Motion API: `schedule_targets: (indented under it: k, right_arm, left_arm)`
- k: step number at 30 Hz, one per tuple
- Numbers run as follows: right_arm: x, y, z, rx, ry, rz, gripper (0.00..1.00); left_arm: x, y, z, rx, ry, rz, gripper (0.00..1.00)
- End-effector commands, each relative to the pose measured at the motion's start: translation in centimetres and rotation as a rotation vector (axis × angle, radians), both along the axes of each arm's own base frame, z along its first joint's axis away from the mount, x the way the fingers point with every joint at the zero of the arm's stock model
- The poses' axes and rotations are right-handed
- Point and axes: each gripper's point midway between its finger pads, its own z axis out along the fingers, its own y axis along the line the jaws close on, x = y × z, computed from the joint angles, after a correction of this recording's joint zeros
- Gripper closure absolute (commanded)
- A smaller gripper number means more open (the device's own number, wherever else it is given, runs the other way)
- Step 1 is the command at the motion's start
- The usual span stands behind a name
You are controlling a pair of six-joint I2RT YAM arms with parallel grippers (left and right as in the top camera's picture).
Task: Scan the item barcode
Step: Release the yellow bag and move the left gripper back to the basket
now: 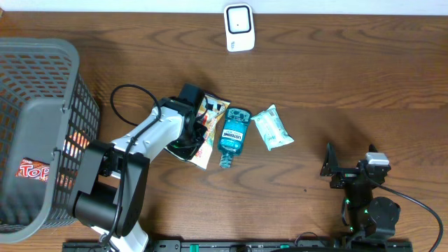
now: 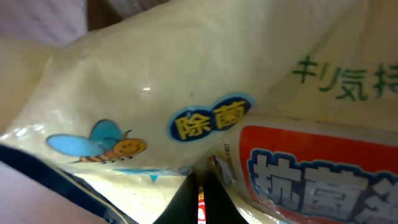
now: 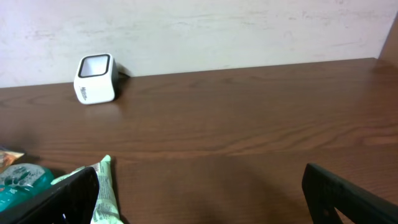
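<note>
Left wrist view: my left claw [image 2: 199, 200], at the bottom edge, is closed, its two dark fingertips pinched together on the pouch [image 2: 155, 81] that fills the frame. The pouch is glossy cream and creased. It is printed with a blue-winged bee, a blue oval bearing yellow characters, green characters at upper right, and a red panel with white characters at lower right.

Overhead view: nearest me, at the right, my right claw [image 1: 350, 168] sits with its jaws spread wide and empty. At mid-table [image 1: 350, 84] the pouch lies partly under the left claw. A teal mouthwash bottle [image 1: 234, 133] is just beside it on the right, then a green-and-white wipes pack [image 1: 273, 127]. A grey mesh basket [image 1: 42, 49] stands at the left edge with red packaging inside. Farthest, the white scanner [image 1: 239, 28] stands at the far edge, well apart from the pouch.
</note>
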Motion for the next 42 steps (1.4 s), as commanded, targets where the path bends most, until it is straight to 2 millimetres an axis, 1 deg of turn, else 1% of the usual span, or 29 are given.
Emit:
schedule_targets:
  k: [1,3,4,6,8,11,13,14,16,17,19,21,23,24,27,29,31,32,35,37,39,42]
  right_arm:
    - [0.0,0.0,-0.1,-0.014,0.0,-0.001,0.01]
    - [0.0,0.0,-0.1,-0.014,0.0,-0.001,0.01]
    - [0.0,0.0,-0.1,-0.014,0.0,-0.001,0.01]
    - [0.0,0.0,-0.1,-0.014,0.0,-0.001,0.01]
    - [0.0,0.0,-0.1,-0.014,0.0,-0.001,0.01]
    - [0.0,0.0,-0.1,-0.014,0.0,-0.001,0.01]
    - [0.0,0.0,-0.1,-0.014,0.0,-0.001,0.01]
    - [0.0,0.0,-0.1,-0.014,0.0,-0.001,0.01]
    - [0.0,0.0,-0.1,-0.014,0.0,-0.001,0.01]
    - [0.0,0.0,-0.1,-0.014,0.0,-0.001,0.01]
    - [0.0,0.0,-0.1,-0.014,0.0,-0.001,0.01]
    - [0.0,0.0,-0.1,-0.014,0.0,-0.001,0.01]
    - [0.0,0.0,-0.1,-0.014,0.0,-0.001,0.01]
    - [0.0,0.0,-0.1,-0.014,0.0,-0.001,0.01]
    - [0.0,0.0,-0.1,-0.014,0.0,-0.001,0.01]
    - [0.0,0.0,-0.1,-0.014,0.0,-0.001,0.01]
    - [0.0,0.0,-0.1,-0.014,0.0,-0.001,0.01]
    - [0.0,0.0,-0.1,-0.014,0.0,-0.001,0.01]
    - [0.0,0.0,-0.1,-0.014,0.0,-0.001,0.01]
    - [0.0,0.0,-0.1,-0.014,0.0,-0.001,0.01]
    - [0.0,0.0,-0.1,-0.014,0.0,-0.001,0.01]
    - [0.0,0.0,-0.1,-0.014,0.0,-0.001,0.01]
  left_arm:
    - [0.2,0.2,-0.3,0.016,-0.036,-0.075,0.92]
    - [1.6,0.1,2.0,0.014,-0.131,-0.129,0.92]
    - [2.4,0.1,3.6,0.014,-0.189,-0.153,0.83]
    - [3.9,0.3,7.2,0.028,-0.321,-0.205,0.43]
    - [5.4,0.8,11.5,0.053,-0.465,-0.259,0.02]
    - [6.8,2.1,18.6,0.107,-0.689,-0.339,0.02]
    - [7.2,3.7,23.4,0.173,-0.827,-0.384,0.02]
    - [7.2,5.0,25.6,0.224,-0.887,-0.395,0.02]
    - [6.8,8.6,29.2,0.353,-0.969,-0.34,0.02]
    - [6.4,10.8,30.6,0.421,-0.992,-0.275,0.02]
    - [5.0,15.3,32.7,0.536,-1.014,-0.134,0.02]
    - [3.3,19.3,34.0,0.608,-1.015,-0.002,0.02]
    - [1.7,22.6,34.2,0.641,-0.988,0.128,0.02]
    - [0.6,24.7,33.9,0.655,-0.955,0.225,0.02]
    - [-1.4,28.8,32.4,0.658,-0.867,0.371,0.02]
    - [-2.0,31.0,30.9,0.613,-0.82,0.413,0.02]
    - [-2.1,32.9,29.3,0.541,-0.787,0.429,0.02]
    - [-2.2,33.7,28.5,0.502,-0.776,0.441,0.02]
    - [-2.2,36.4,25.3,0.367,-0.737,0.441,0.02]
    - [-2.4,37.7,22.9,0.305,-0.695,0.431,0.02]
    - [-2.6,38.5,20.2,0.259,-0.627,0.416,0.02]
    - [-2.1,38.6,16.3,0.21,-0.533,0.292,0.02]
